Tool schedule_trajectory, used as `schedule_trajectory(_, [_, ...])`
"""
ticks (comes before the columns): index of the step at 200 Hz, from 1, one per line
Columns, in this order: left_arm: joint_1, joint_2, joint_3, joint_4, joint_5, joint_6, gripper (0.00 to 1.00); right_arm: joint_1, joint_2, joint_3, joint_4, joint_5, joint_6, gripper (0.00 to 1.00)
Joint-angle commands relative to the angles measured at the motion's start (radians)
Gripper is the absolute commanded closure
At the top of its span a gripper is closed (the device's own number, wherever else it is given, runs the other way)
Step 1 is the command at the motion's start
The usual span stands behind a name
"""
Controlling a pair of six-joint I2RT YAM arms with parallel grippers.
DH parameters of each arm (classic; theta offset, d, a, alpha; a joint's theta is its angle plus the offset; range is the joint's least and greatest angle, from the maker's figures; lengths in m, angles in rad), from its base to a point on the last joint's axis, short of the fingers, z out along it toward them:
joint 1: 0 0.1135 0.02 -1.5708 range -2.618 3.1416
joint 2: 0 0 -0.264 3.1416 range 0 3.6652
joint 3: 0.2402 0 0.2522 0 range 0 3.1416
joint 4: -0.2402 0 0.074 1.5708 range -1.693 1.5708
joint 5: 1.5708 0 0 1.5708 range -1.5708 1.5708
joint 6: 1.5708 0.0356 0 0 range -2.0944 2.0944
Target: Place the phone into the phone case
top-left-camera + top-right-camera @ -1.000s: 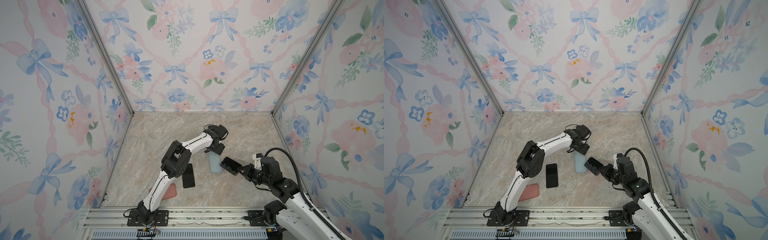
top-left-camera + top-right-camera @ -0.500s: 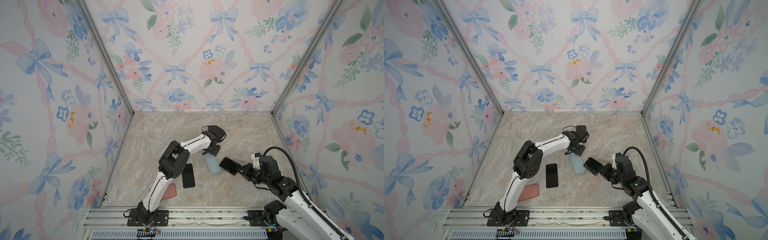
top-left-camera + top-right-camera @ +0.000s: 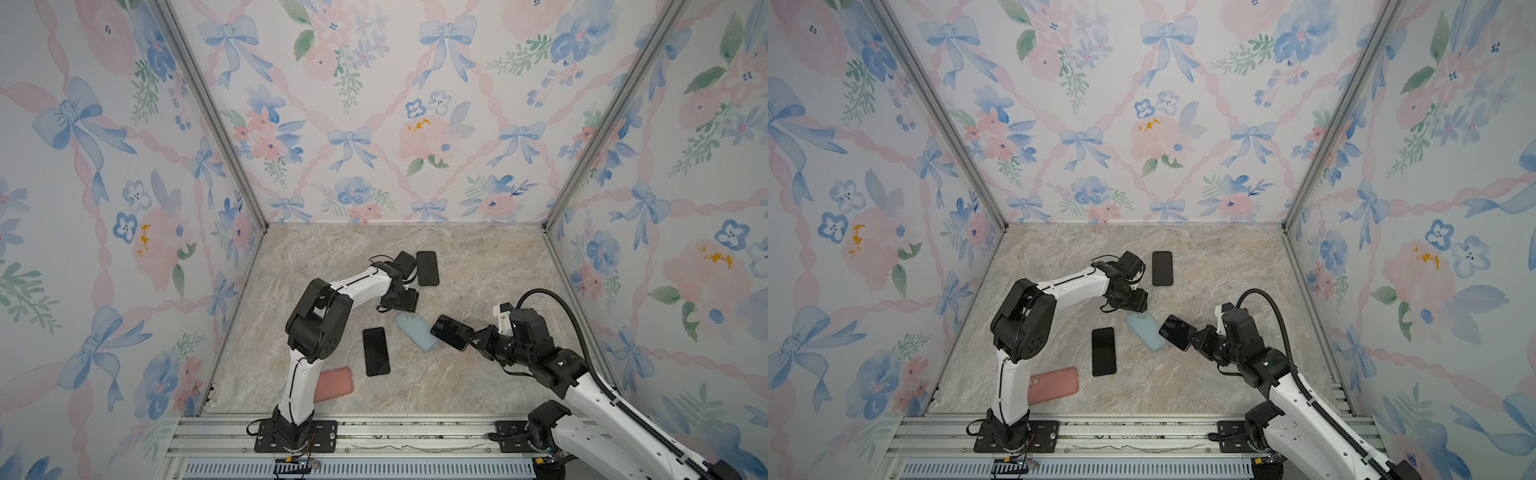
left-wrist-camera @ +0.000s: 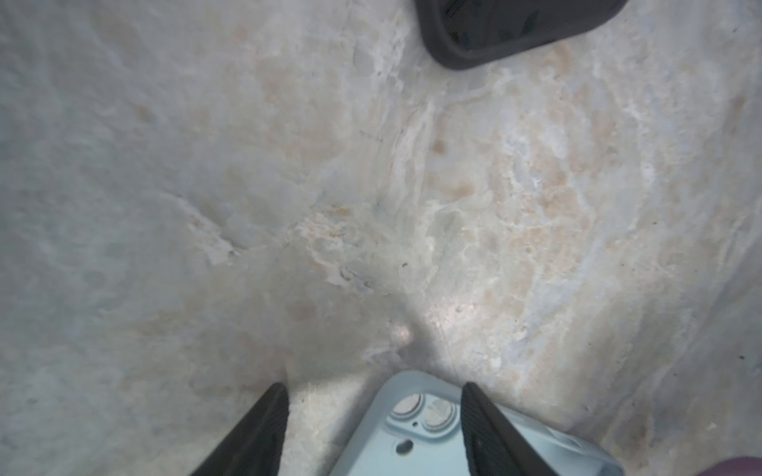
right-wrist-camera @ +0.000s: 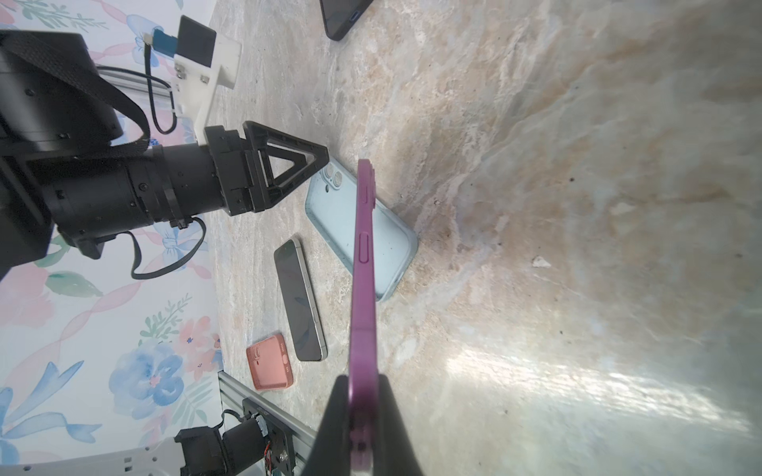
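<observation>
A light blue phone case (image 3: pixel 417 331) (image 3: pixel 1147 331) lies slanted on the marble table. Its camera cutouts (image 4: pixel 424 410) sit between my left gripper's fingers. The left gripper (image 3: pixel 405 305) (image 4: pixel 373 385) hovers open over that end of the case, not clamping it. My right gripper (image 3: pixel 471 336) (image 5: pixel 363 377) is shut on one end of a phone (image 3: pixel 451 332) (image 5: pixel 365 247) with a purple rim and dark screen. The phone is held tilted, screen up, well above the table, and its free end overlaps the case's near right side (image 5: pixel 396 247).
A bare black phone (image 3: pixel 376 351) (image 5: pixel 301 301) lies left of the blue case. A pink case (image 3: pixel 334 384) (image 5: pixel 270 362) sits near the left arm's base. Another dark phone or case (image 3: pixel 428 268) (image 4: pixel 515 29) lies farther back. Wallpapered walls enclose three sides.
The blue case has turned from nearly straight to slanted and slid slightly left. The left gripper has shifted left and nearer, uncovering the dark phone behind. The right gripper has edged left with its phone.
</observation>
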Motion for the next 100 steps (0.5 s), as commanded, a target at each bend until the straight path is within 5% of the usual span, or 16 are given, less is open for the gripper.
schedule_trajectory(1, [0.012,-0.038,-0.095,0.042,0.151,-0.068,0.30,0.017,0.015,0.040,0.090,-0.041,-0.004,1.00])
schedule_trajectory(100, [0.030,-0.233,-0.402,0.304,0.350,-0.232,0.29,0.066,0.121,0.017,0.237,-0.084,0.040,1.00])
